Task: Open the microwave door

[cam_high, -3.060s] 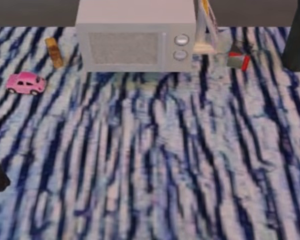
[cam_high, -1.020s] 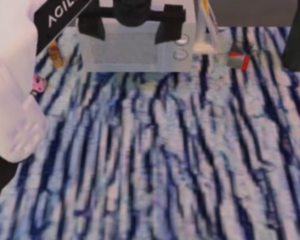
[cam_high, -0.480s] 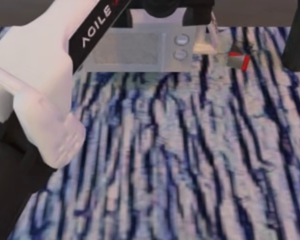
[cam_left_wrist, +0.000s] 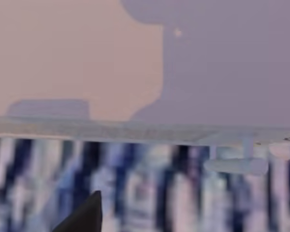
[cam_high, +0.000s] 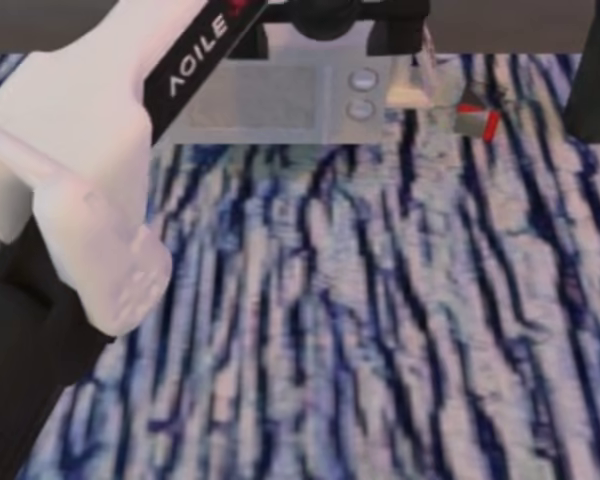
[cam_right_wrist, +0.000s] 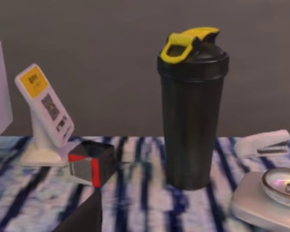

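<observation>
The light grey microwave [cam_high: 370, 135] stands at the table's back edge. Its door [cam_high: 250, 97], with the speckled window, lies flush beside the narrow panel with two silver knobs [cam_high: 362, 79]. My left arm reaches diagonally from the lower left. Its gripper [cam_high: 328, 30] hangs open over the microwave's top, fingers spread wide and holding nothing. The left wrist view looks down on the microwave's top [cam_left_wrist: 208, 72], with one dark fingertip [cam_left_wrist: 84, 217] over the striped cloth. My right arm is out of the top view; its wrist view shows one fingertip [cam_right_wrist: 87, 215].
Right of the microwave stand a white QR-code stand [cam_high: 412, 70] [cam_right_wrist: 43, 111], a red and black box [cam_high: 475, 122] [cam_right_wrist: 89, 164] and a tall black shaker bottle [cam_high: 595, 80] [cam_right_wrist: 192, 111]. A stapler [cam_right_wrist: 263, 142] and a scale [cam_right_wrist: 270, 193] lie farther right.
The left arm swung in from the lower left and reached over the microwave, now covering the pink car and brown block. It has hardly moved in the last half second. The door looks unchanged.
</observation>
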